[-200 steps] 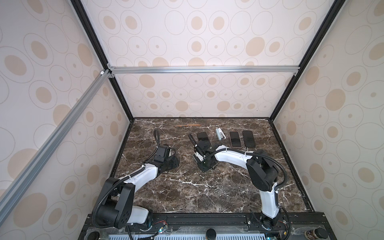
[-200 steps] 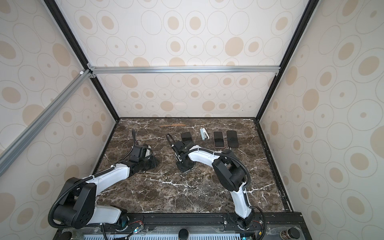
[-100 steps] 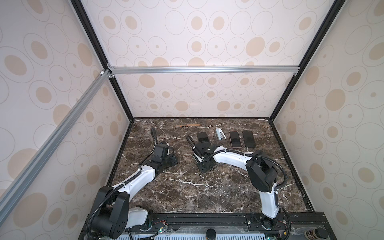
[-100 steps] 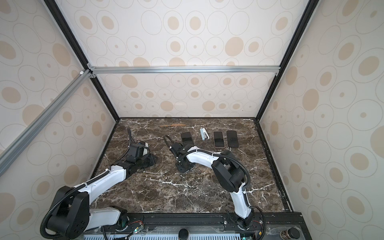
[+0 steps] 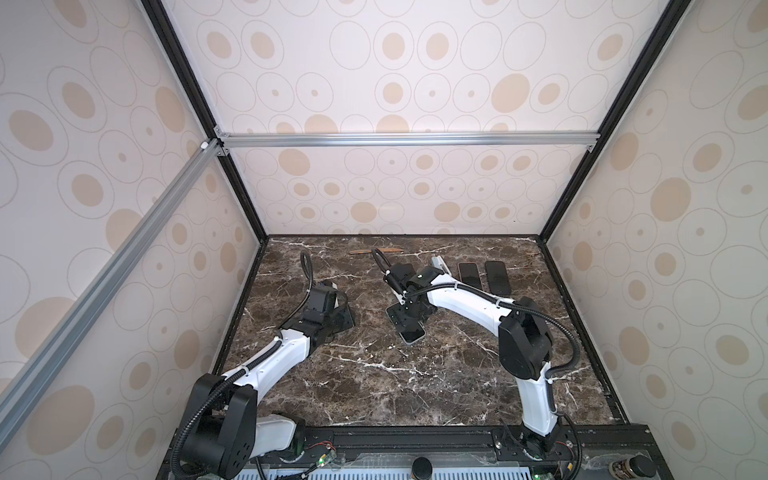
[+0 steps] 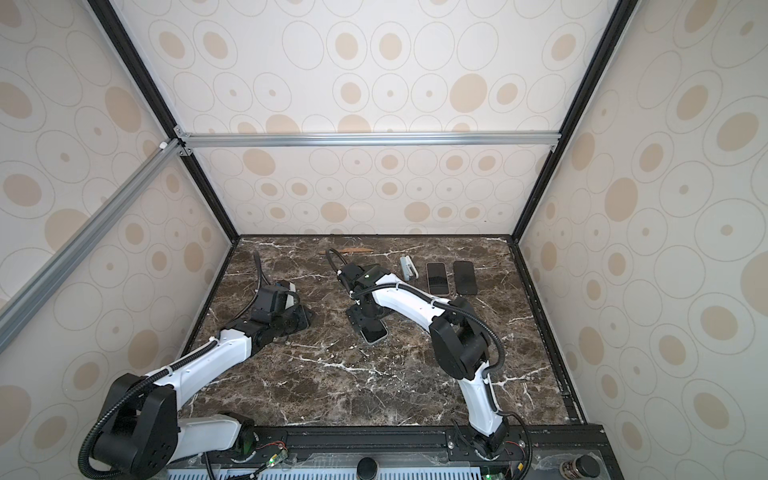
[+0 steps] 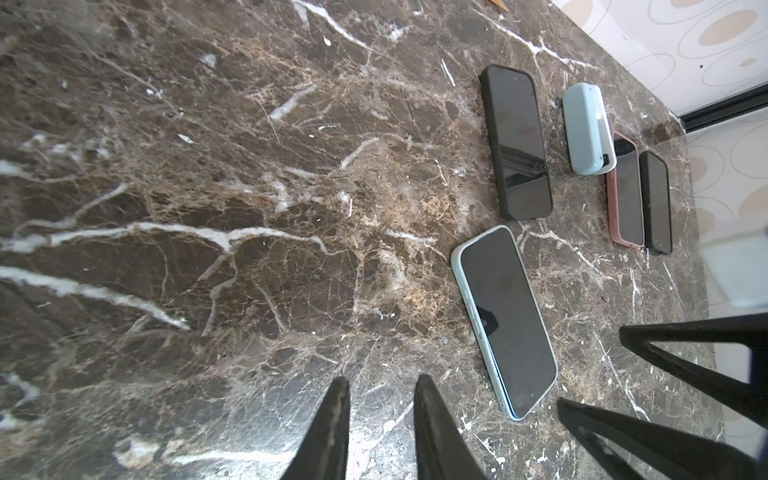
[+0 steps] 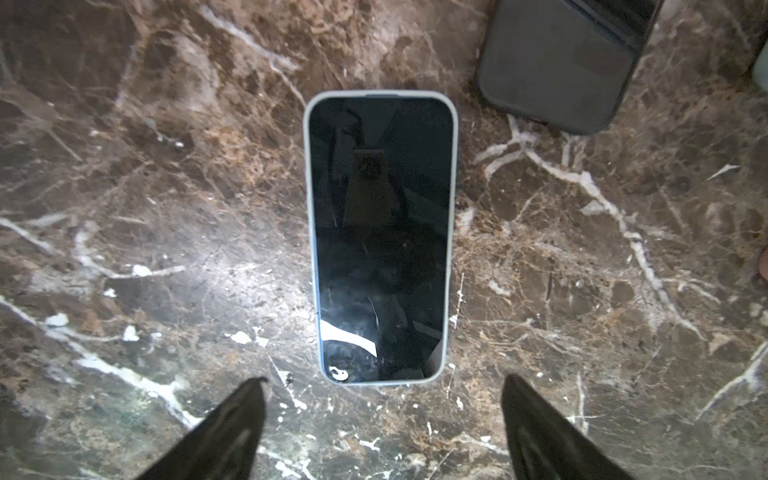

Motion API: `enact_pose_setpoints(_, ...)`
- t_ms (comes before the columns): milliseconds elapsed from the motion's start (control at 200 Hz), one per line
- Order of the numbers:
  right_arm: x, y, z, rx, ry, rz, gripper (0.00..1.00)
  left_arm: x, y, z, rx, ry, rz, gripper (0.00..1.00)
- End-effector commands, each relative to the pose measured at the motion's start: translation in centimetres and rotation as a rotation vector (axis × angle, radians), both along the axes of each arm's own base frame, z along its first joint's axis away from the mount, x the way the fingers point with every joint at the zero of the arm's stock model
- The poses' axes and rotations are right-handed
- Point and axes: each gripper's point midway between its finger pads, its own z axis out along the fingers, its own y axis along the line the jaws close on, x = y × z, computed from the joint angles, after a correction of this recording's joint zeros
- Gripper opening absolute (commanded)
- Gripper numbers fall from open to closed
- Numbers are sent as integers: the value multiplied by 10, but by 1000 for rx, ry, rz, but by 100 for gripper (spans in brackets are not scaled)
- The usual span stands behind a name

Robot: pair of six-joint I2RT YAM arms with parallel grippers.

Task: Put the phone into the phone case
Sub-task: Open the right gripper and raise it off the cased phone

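Note:
The phone, its dark screen facing up, lies flat on the marble table inside a pale blue phone case whose rim frames it on all sides. In both top views only its near end shows, below my right gripper. My right gripper hovers just over the phone's near end, open wide, touching nothing. My left gripper is low over bare marble to the left of the phone, narrowly open and holding nothing.
Along the back of the table lie a black-cased phone, a pale blue-white box, a pink-cased phone and a dark phone. A thin wooden stick rests by the back wall. Patterned walls enclose the table.
My right gripper went from shut to wide open over the phone. The left arm shifted slightly, with its gripper rising a little and its opening unchanged.

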Motion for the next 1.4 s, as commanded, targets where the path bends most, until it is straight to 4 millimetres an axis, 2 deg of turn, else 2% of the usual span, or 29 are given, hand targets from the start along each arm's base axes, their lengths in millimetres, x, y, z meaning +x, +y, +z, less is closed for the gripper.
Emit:
enact_pose_setpoints(0,-4,-2,-22,-41,61,-17,100,8,-1,20,15,-45,-19,28)
enact_pose_setpoints(245,-3,1,-63,-53,112,-60,99,6,2,23,21,-53,-23,29)
enact_pose_setpoints(380,-2,7,-74,-33,131,-81,74,2,4,23,16,-54,-21,29)
enact_pose_setpoints(465,3,13,-77,-17,126,-99,67,0,6,22,16,-56,-16,29)
enact_pose_setpoints(650,33,33,-84,-9,76,-145,66,-1,11,25,8,-68,-1,29)
enact_pose_setpoints(840,79,57,-81,32,-12,-206,70,0,12,26,5,-80,-2,29)
enact_pose_setpoints(860,88,62,-73,53,-37,-210,71,0,12,26,5,-81,-1,29)
enact_pose_setpoints(920,101,72,-68,92,-75,-208,72,2,13,28,5,-93,5,30)
enact_pose_setpoints(1000,115,87,-57,178,-94,-206,83,7,14,31,10,-112,12,31)
enact_pose_setpoints(1110,120,92,-16,224,-127,-195,96,22,19,45,39,-156,36,34)
enact_pose_setpoints(1140,118,91,2,235,-139,-191,100,27,21,51,52,-177,48,35)
enact_pose_setpoints(1280,105,68,82,272,-240,-170,100,58,41,83,125,-310,160,41)
enact_pose_setpoints(1305,103,60,104,284,-288,-174,100,64,47,89,140,-342,192,42)
enact_pose_setpoints(1395,98,15,144,261,-430,-200,100,80,71,108,214,-464,315,48)
